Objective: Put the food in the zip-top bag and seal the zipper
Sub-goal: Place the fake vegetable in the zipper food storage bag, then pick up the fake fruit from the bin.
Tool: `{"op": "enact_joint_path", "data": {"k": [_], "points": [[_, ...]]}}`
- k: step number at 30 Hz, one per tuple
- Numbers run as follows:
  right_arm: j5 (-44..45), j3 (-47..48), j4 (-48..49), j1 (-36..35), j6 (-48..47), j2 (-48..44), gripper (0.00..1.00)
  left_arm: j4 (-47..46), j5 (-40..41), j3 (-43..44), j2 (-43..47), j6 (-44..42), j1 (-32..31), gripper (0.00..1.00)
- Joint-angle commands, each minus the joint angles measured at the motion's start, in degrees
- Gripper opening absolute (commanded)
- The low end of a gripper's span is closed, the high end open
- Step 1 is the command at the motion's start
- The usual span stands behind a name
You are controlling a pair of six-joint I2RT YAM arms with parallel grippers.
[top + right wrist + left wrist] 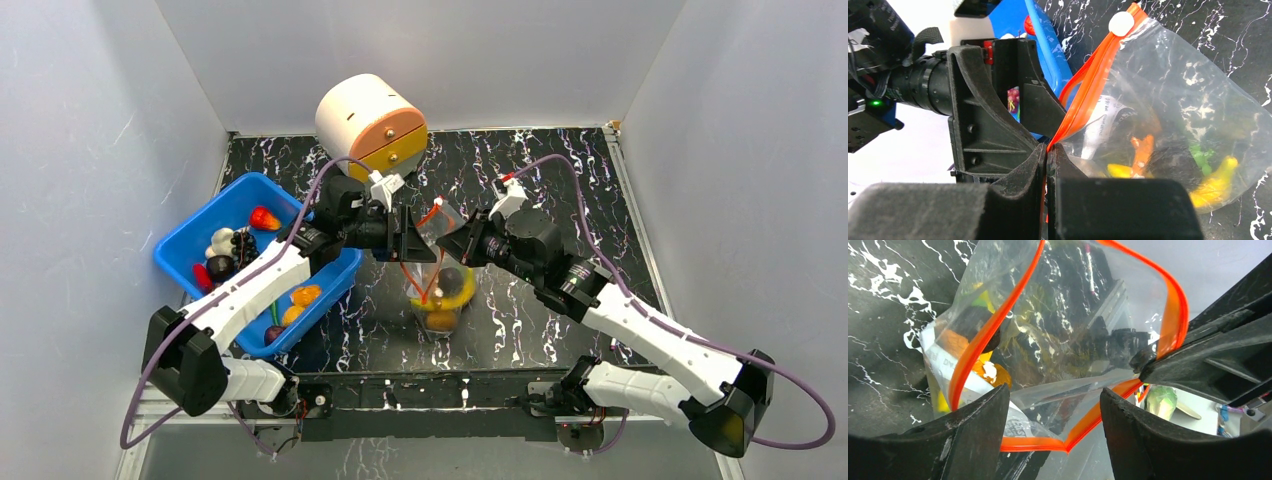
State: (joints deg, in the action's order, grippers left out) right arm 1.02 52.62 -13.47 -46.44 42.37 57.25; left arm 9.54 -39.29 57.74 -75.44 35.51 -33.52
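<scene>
My right pincer (1047,156) clamps the zipper (1083,95); my left pincer (1054,394) stands apart. The bag (1198,95) looks limp, slippery: hold its stiffer strip.

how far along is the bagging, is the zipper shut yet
Done: a yellow toy banana and a green piece sit in the clear plastic zip-top bag. In hand: the right claw pinches the red-orange zipper strip, which gapes open; the left claw is open at the mouth. Left: more toy food in the blue plastic bin, then sealing.
</scene>
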Motion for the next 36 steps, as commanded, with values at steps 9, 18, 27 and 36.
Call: {"op": "enact_joint_path", "data": {"k": [9, 18, 27, 36], "points": [[1.7, -0.3, 1.3, -0.2, 0.0, -4.2, 0.00, 17.0, 26.2, 11.4, 6.9, -7.6, -0.3, 0.63], [1.4, -0.9, 1.4, -0.2, -0.5, -4.9, 0.00, 19.9, 49.1, 12.6, 9.9, -8.2, -0.2, 0.54], [0.9, -1.8, 2.4, -0.2, -2.2, -7.4, 0.00, 20.2, 73.4, 8.9, 9.3, -8.8, 5.7, 0.57], [0.6, -1.8, -0.1, -0.2, -3.9, -10.6, 0.00, 18.2, 68.3, 5.4, 4.4, -11.1, 23.7, 0.57]]}}
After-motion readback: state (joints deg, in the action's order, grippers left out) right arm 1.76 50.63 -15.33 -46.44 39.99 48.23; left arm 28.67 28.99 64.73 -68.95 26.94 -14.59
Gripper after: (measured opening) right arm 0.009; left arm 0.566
